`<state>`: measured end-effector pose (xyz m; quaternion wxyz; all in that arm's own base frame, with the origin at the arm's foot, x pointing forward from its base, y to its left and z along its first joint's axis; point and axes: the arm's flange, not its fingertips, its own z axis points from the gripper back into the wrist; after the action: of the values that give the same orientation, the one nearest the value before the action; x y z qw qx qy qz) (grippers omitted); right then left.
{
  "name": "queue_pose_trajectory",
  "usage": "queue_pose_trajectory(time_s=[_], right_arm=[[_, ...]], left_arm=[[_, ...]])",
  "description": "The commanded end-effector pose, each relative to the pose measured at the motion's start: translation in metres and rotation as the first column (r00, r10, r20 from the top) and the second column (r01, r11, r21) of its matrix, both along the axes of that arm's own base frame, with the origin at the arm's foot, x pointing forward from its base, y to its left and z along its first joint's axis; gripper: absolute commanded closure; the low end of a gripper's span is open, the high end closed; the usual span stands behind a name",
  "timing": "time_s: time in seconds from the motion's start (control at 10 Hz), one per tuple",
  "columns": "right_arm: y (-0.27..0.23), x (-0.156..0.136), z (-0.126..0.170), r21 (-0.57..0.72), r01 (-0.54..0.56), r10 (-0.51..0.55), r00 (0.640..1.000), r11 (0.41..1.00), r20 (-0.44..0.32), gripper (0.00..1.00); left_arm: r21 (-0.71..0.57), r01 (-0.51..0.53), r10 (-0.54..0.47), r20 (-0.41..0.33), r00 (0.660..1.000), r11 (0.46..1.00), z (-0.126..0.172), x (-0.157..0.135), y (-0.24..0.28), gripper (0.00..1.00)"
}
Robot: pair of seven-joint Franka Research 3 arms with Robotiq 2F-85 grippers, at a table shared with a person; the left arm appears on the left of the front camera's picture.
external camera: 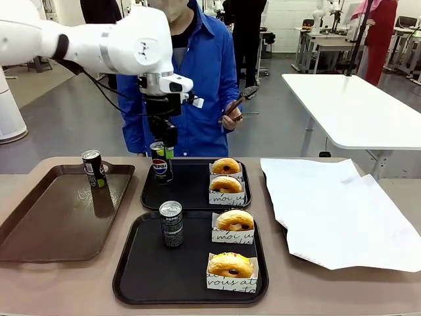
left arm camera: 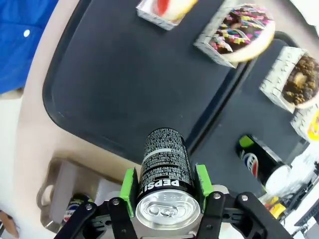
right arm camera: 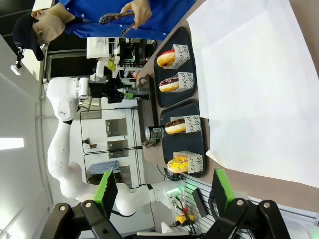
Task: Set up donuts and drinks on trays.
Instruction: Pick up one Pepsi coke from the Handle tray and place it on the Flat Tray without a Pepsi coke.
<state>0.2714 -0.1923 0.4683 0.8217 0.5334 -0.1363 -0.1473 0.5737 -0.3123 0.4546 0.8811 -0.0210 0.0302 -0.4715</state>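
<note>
Black plastic is forming the far tray (external camera: 191, 194), the landmark here: the left hand (external camera: 162, 153) is clenching a slim Pepsi can (external camera: 160, 162) over its left rim, green pads (left arm camera: 128, 188) pressing the can's sides. Two sleeved donuts (external camera: 226, 175) are sitting at that tray's right end. Nearer the robot than the far tray, a matching near tray (external camera: 141, 276) is carrying a second can (external camera: 172, 224) and two more donuts (external camera: 231, 253). Left of the far tray, a glossy brown tray (external camera: 46, 224) is holding a third can (external camera: 94, 168). Right of it, crumpled white paper (external camera: 335, 210) is lying on the tan worktop (external camera: 342, 289). Behind the far tray, a person in a blue shirt (external camera: 204, 72) is standing. The right hand (right arm camera: 164, 191) is hanging released, jaws spread.
</note>
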Motion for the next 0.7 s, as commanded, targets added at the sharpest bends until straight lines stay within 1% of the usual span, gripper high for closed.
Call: queue_pose_trajectory(time_s=[0.0, 0.2, 0.3, 0.5, 0.6], right_arm=[[0.000, 0.000, 0.001, 0.012, 0.002, -0.003, 1.000, 1.000, 0.010, 0.00], [0.000, 0.000, 0.001, 0.012, 0.002, -0.003, 1.000, 1.000, 0.010, 0.00], [0.000, 0.000, 0.001, 0.012, 0.002, -0.003, 1.000, 1.000, 0.010, 0.00], [0.000, 0.000, 0.001, 0.012, 0.002, -0.003, 1.000, 1.000, 0.010, 0.00], [0.000, 0.000, 0.001, 0.012, 0.002, -0.003, 1.000, 1.000, 0.010, 0.00]], left_arm=[[0.077, -0.037, 0.030, 0.082, 0.996, 0.996, -0.007, 0.011, -0.021, 0.43], [0.112, -0.068, 0.054, 0.130, 0.990, 0.991, -0.026, 0.019, -0.032, 0.43], [0.110, -0.083, 0.068, 0.134, 0.989, 0.990, -0.034, 0.020, -0.034, 0.43], [0.106, -0.083, 0.070, 0.123, 0.990, 0.991, -0.042, 0.023, -0.038, 0.43], [0.095, -0.076, 0.066, 0.103, 0.992, 0.993, -0.041, 0.026, -0.038, 0.43]])
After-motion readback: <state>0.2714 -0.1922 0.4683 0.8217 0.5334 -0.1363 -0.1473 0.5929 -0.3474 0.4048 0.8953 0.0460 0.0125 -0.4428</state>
